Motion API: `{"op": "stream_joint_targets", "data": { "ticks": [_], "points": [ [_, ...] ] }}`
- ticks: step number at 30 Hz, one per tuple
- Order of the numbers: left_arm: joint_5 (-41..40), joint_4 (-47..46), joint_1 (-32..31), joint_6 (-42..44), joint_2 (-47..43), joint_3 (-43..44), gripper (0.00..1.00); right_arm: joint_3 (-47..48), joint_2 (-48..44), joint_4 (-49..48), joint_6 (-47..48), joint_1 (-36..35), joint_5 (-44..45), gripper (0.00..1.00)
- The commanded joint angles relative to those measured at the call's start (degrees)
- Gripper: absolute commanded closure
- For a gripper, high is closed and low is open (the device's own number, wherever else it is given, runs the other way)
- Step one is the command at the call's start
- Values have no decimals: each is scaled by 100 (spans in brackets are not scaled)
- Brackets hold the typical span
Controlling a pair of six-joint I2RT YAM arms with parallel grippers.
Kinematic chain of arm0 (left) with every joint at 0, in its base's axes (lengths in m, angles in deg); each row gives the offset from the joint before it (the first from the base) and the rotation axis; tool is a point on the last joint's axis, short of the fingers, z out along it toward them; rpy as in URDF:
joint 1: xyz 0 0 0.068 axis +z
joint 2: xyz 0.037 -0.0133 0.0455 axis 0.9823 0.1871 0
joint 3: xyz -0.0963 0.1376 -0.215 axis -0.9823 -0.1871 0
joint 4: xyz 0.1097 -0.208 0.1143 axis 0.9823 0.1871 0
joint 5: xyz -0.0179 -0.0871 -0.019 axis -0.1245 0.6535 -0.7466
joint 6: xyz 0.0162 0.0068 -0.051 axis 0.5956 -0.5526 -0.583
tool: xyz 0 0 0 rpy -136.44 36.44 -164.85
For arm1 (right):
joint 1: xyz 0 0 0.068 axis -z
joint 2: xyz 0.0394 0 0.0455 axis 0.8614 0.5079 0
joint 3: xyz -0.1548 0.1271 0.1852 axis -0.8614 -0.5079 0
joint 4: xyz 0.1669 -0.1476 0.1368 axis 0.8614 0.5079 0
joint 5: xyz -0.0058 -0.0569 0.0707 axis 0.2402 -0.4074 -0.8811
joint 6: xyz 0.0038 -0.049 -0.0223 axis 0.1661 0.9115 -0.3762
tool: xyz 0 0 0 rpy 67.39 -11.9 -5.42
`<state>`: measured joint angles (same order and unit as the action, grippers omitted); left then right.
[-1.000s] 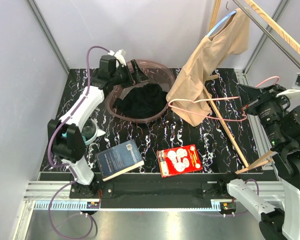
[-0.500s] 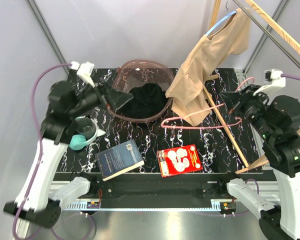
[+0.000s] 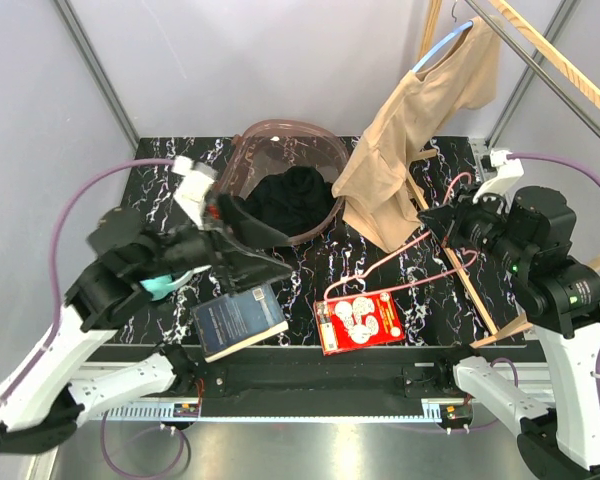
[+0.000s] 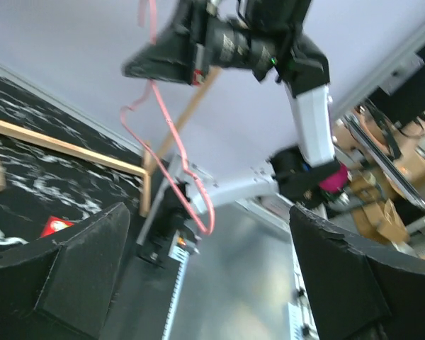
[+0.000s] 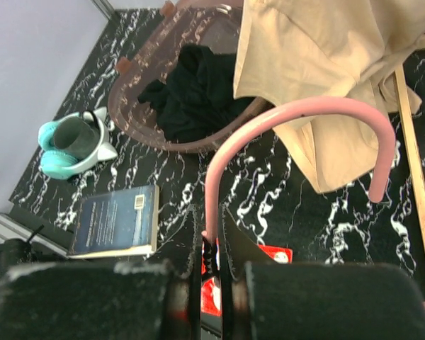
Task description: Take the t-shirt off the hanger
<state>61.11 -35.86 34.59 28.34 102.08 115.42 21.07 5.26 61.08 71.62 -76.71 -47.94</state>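
Beige soft t-shirt [image 3: 420, 140] hangs on a light-blue hanger [image 3: 435, 50], which is hooked over the slanted metal rod [image 3: 550, 50] at the far right, above the black marbled surface [image 3: 310, 255]. It sits skewed. One shoulder is high on the hanger and the body drapes down and to the left, with the lower edge near the pinkish basket [image 3: 280, 135]. You cannot tell whether the hem touches the surface.

Right claw [image 3: 435, 217] is pinched narrow on a bare pink wire hanger [image 5: 304, 106], just below its hook. No cloth is on it. Left claw [image 4: 209, 227] is spread wide and empty, in the air over the near left of the surface, well apart from the shirt.

Handling, as a judgement:
- The shirt looks light, limp and not fragile. It will likely stretch and slide rather than lift as one piece.
- The collar may catch on a hanger end.
- The blue hanger looks free to swing, so a pull on the cloth will probably drag it along.

Where to take hold: pinch a doubled fold at the low hem or the drooping sleeve, and draw it off the lower hanger arm. Your right claw is occupied, so only the left is free to steady the blue hanger.
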Motion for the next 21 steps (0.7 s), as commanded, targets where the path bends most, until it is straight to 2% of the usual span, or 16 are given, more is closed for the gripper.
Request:
{"op": "stream_joint_targets", "data": {
  "ticks": [1,5,9,13,19,21],
  "points": [
    [-988,-180,-1019,231,623,18,1,178,54,292,196,-8,-18,100],
    [-1823,152,-1865,722,1298,525,1,239,150,520,170,1,70,100],
    [-2808,1286,-2515,1408,1975,1511,1,231,274,574,100,1,9,100],
    [-3047,1674,-2692,1462,2285,1811,5,152,203,503,56,1,70,100],
    [-3143,1823,-2780,1462,2434,1750,23,178,159,574,108,1,298,100],
    [-3223,1876,-2771,1488,2469,1741,24,204,124,556,126,1,299,100]
  ]
}}
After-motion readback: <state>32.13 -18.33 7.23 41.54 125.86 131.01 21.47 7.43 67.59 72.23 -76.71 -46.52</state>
